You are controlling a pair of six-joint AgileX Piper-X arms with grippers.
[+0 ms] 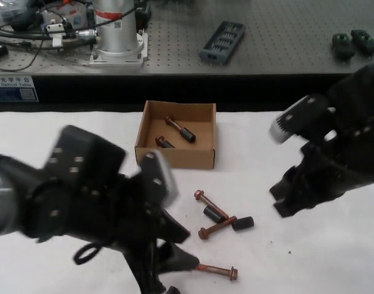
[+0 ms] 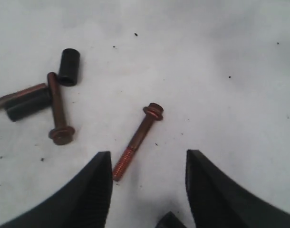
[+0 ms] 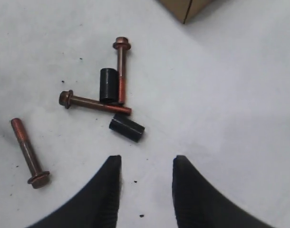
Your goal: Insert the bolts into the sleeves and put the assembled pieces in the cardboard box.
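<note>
The left gripper (image 2: 149, 156) hangs over a white worktop (image 2: 221, 71) with its two dark fingers spread. A loose copper-coloured bolt (image 2: 138, 141) lies between them, its threaded tip just beside one finger. Farther off, a second bolt (image 2: 58, 109) lies against a black sleeve (image 2: 27, 105), with a second sleeve (image 2: 69, 66) near its threaded end.

The bolts (image 3: 121, 71) are coppery brown, redder along their threads. The sleeves (image 3: 127, 127) are plain black. The cardboard box (image 1: 175, 157) is tan. The desk (image 1: 334, 257) is white, flecked with dark specks. The left gripper (image 2: 149, 159) and right gripper (image 3: 146, 159) are black with fine ribbing.
</note>
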